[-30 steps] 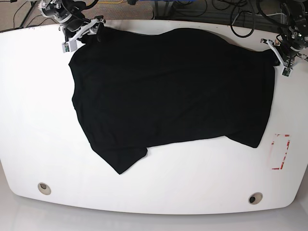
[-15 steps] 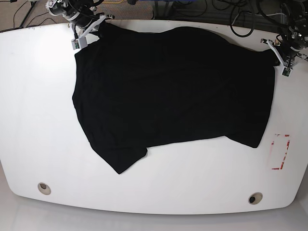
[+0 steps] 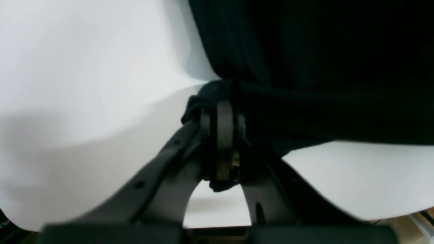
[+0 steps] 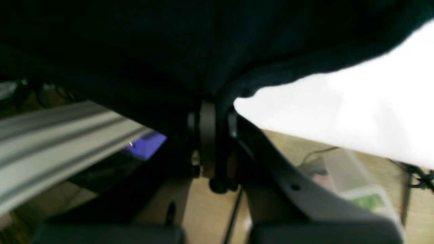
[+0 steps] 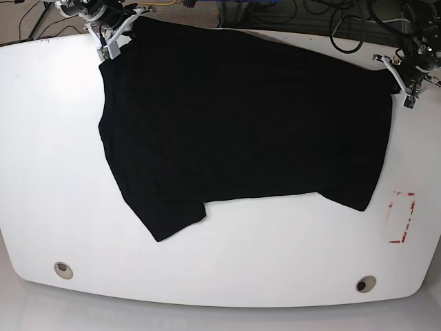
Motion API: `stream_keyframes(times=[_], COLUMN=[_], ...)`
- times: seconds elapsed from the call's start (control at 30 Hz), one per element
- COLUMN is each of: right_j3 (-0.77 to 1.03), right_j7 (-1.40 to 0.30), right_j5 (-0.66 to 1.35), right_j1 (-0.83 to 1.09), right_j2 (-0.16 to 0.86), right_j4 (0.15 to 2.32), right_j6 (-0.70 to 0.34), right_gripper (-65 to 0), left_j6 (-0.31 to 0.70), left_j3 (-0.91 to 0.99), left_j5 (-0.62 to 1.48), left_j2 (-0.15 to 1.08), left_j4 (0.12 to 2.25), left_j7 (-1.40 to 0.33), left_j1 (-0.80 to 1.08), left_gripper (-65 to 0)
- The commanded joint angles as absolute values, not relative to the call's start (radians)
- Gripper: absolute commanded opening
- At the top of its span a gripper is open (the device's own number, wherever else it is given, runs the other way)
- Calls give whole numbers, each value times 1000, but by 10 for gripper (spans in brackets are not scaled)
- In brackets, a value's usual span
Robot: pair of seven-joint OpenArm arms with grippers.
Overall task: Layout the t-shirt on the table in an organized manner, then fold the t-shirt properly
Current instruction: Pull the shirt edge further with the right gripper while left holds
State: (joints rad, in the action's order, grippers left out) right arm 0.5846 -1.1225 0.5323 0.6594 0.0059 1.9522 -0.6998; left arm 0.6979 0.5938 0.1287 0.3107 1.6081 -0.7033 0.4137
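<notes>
Black t-shirt [image 5: 241, 117] spread flat, nearly wrinkle-free, on white table [image 5: 55, 152]

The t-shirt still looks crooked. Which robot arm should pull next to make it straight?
Probably the right gripper. It pinches the t-shirt corner past the table edge, and that side's sleeve lies skewed. The left gripper pinches its corner over the table.

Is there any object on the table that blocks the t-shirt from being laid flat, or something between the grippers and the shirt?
Nothing visible does. Both the left gripper and the right gripper already pinch the t-shirt directly, and the table around it shows no loose objects.
</notes>
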Motion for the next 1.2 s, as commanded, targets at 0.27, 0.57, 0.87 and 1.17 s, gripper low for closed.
stream_keyframes(times=[0.27,0.57,0.87,1.17], right_j3=[591,593,593,591], right_j7=[-1130,-1187,-1187,-1187], right_j5=[539,539,539,539], right_j1=[657,633,584,527], right_j2=[97,116,154,156], right_j4=[1971,1972,1972,1969], right_j6=[-698,-698,-698,-698], right_gripper=[-650,-650,-650,-650], left_j6=[698,698,698,698], left_j3=[602,670,723,697], left_j5=[124,124,139,150], left_j2=[326,311,272,271], left_j4=[1623,1643,1753,1773], left_j7=[-704,-708,-708,-720], left_j1=[483,530,461,418], left_gripper=[-650,-650,-650,-650])
